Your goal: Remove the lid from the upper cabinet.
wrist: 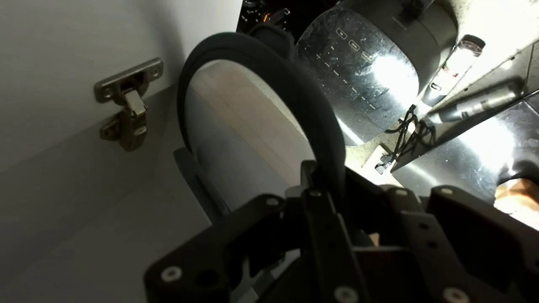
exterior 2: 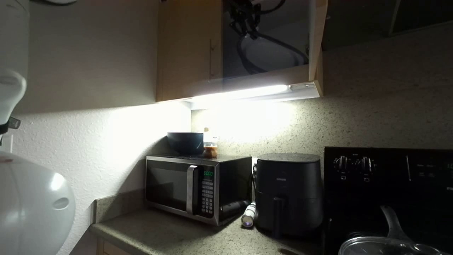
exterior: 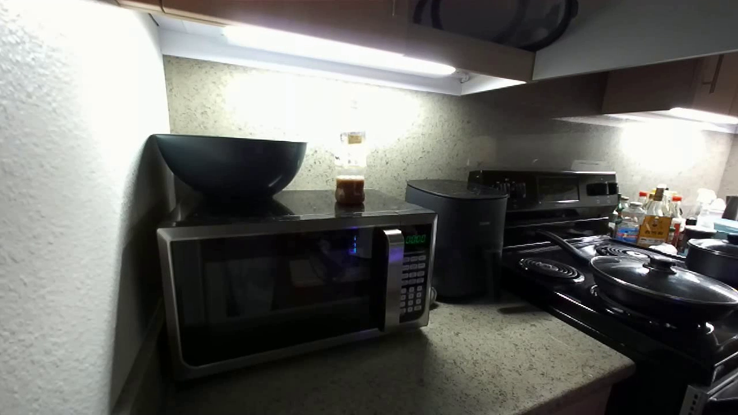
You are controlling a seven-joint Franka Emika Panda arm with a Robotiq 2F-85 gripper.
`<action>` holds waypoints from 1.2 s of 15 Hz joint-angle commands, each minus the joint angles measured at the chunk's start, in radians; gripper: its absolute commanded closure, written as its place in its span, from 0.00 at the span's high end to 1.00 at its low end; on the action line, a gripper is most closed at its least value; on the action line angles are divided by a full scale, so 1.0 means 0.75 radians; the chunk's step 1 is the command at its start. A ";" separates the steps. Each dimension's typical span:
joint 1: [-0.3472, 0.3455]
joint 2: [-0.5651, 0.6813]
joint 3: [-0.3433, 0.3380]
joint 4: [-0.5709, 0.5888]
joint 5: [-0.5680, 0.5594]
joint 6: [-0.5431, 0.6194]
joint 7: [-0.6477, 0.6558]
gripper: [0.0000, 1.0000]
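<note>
Wrist view, left to right: a metal hinge (wrist: 137, 105) of the upper cabinet (exterior 2: 191, 53) sits left of the claw (wrist: 330, 181) and apart from it. Between the two lies the lid (wrist: 250, 122), reaching up and left from the claw. The near stretch of its dark rim passes between the claw's fingers, which appear closed on it: an edge grip, off the lid's centre. Seen obliquely, the lid shows as an oval; its long axis runs from upper left to lower right and ends at the claw. Right of the claw, and below it on the surface (exterior 2: 170, 230), stand the air fryer (wrist: 349, 71) and the microwave (wrist: 476, 143).

In an exterior view, the lid hangs below the claw, within the outline of the cabinet opening, its right rim near the open door (exterior 2: 318, 35). Whether it is past the cabinet's front cannot be told. Judged from this, extraction remains to be completed: draw the claw outward, and keep the far rim clear of hinge and door, since an edge grip may let the lid pivot.
</note>
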 commanded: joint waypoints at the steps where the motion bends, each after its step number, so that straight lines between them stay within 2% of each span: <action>1: 0.000 -0.002 -0.001 0.000 0.000 -0.005 0.010 0.11; 2: 0.000 -0.002 -0.001 0.000 0.000 -0.008 0.014 0.06; 3: -0.003 0.045 -0.001 0.060 -0.041 0.027 0.028 0.06; 5: -0.011 0.147 -0.011 0.224 -0.048 0.128 0.081 0.06; 8: -0.020 0.250 -0.035 0.391 -0.043 0.252 0.175 0.06; 10: -0.019 0.289 -0.058 0.435 -0.059 0.306 0.247 0.06; 12: -0.008 0.294 -0.069 0.432 -0.054 0.294 0.294 0.06; 14: 0.014 0.246 -0.054 0.388 -0.046 0.264 0.262 0.06; 15: 0.026 0.229 -0.072 0.404 -0.110 0.379 0.363 0.06; 18: 0.018 0.237 -0.078 0.515 -0.127 0.397 0.485 0.06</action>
